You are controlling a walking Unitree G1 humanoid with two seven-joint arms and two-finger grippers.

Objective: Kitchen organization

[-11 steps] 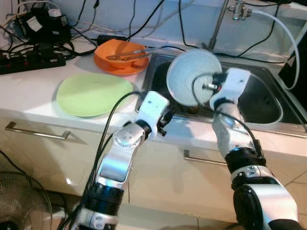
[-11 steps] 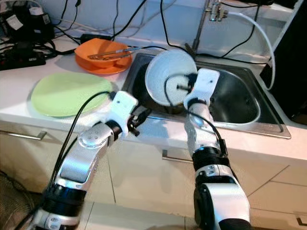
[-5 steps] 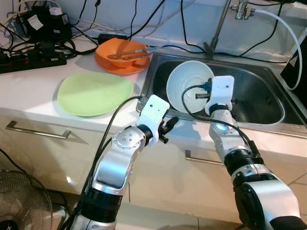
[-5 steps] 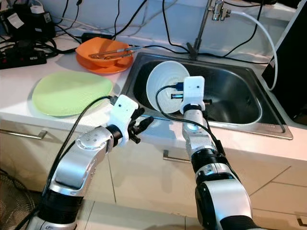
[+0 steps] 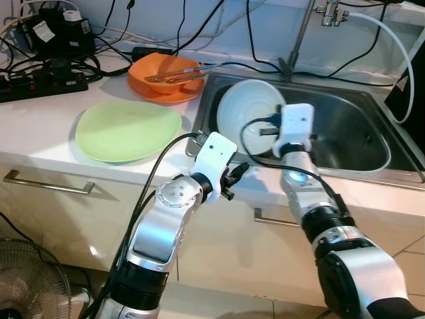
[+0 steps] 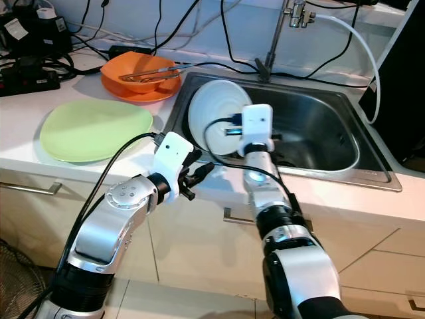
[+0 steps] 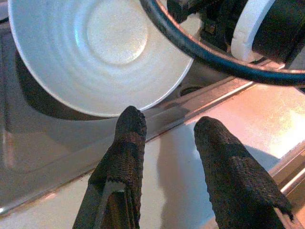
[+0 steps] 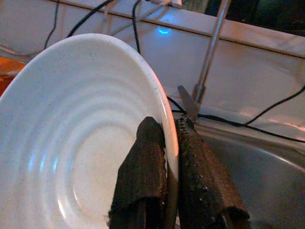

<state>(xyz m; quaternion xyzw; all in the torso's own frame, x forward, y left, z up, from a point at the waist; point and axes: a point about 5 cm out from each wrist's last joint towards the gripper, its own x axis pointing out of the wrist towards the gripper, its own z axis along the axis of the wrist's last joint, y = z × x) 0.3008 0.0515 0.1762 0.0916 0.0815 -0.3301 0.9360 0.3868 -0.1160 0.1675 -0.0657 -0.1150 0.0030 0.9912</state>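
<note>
White bowl [image 5: 244,119] sits tilted on edge over the left part of the steel sink [image 5: 358,133] in the left eye view, its hollow facing the robot, held by the right gripper [image 5: 269,129]. On the white counter [image 5: 40,126] to the left lie a green plate [image 5: 127,129] and, behind it, an orange bowl [image 5: 167,76] with metal tongs [image 5: 174,74] across it (cables and a power strip crowd the back corner). The left gripper [image 5: 236,181] hovers at the counter's front edge, just below the sink rim.

Right eye view: the same layout, with the faucet [image 6: 279,33] rising behind the sink.

Left wrist view: two black fingers [image 7: 126,157] stand spread apart with nothing between them, above the counter edge, the white bowl just beyond them.

Right wrist view: the right gripper's fingers [image 8: 143,176] pinch the bowl's rim, one inside and one outside
</note>
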